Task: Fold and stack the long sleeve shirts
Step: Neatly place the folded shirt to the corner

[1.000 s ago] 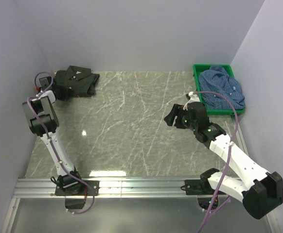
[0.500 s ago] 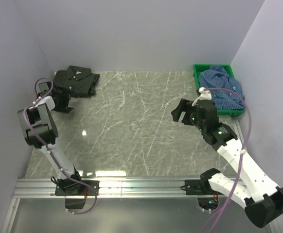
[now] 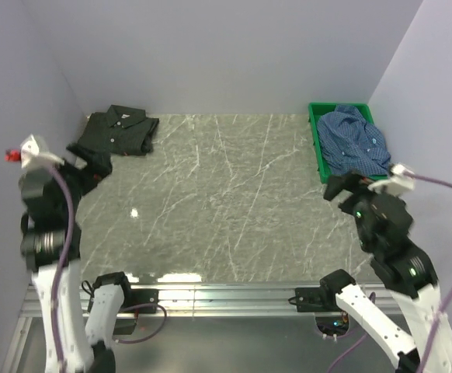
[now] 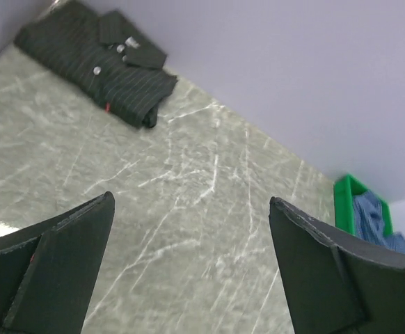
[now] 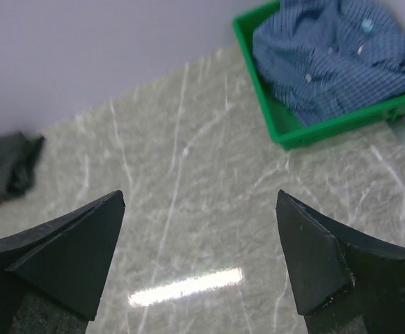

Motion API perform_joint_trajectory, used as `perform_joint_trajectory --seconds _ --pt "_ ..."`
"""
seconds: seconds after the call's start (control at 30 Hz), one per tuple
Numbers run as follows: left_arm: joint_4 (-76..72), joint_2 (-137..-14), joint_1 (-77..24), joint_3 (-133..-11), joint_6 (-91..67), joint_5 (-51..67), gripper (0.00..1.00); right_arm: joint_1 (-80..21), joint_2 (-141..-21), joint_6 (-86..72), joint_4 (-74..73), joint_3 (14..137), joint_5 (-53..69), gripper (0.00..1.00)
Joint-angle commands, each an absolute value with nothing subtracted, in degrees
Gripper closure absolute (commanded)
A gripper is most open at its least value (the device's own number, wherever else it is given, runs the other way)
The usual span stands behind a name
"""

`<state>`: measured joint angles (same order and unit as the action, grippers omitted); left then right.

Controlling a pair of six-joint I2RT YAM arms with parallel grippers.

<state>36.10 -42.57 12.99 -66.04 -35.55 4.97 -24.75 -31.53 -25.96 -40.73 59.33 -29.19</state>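
Note:
A folded black long sleeve shirt (image 3: 121,128) lies at the table's far left corner, collar up; it also shows in the left wrist view (image 4: 98,66) and small in the right wrist view (image 5: 4,170). The crumpled blue shirt (image 3: 356,142) fills the green crate (image 3: 317,144) at the far right, seen also as the blue shirt (image 5: 335,52) from the right wrist. My left gripper (image 3: 90,162) hangs raised at the left, open and empty (image 4: 190,200), well back from the black shirt. Near the crate's front end my right gripper (image 3: 341,186) is open and empty (image 5: 200,195).
The marbled table (image 3: 226,194) is walled at the back and on both sides. A metal rail (image 3: 226,295) with the arm bases runs along the near edge. The crate's rim (image 5: 248,56) stands above the tabletop; its corner shows in the left wrist view (image 4: 343,202).
The left gripper opened, came off the black shirt and rose back toward the near left. The right gripper opened wider and swung right and back, toward the crate's near end.

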Motion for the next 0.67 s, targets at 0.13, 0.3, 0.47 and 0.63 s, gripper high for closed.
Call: perform_joint_trajectory --seconds 0.13,0.3,0.47,0.63 --pt "54.57 -30.07 2.83 -64.35 -28.83 -15.87 0.01 -24.43 -14.71 -22.5 -38.59 54.32 -32.61 0.03" --pt "53.35 -26.9 1.05 -60.12 -29.18 -15.3 0.01 -24.35 -8.36 -20.65 -36.04 49.93 -31.82 0.03" --pt "52.65 -27.77 1.05 -61.34 -28.65 -14.07 0.01 -24.43 -5.71 -20.57 -35.77 48.34 -32.7 0.04" --pt "52.21 -28.3 0.97 -61.35 -28.48 -13.71 0.01 -24.43 -5.18 -19.95 -35.51 47.72 -31.99 0.04"
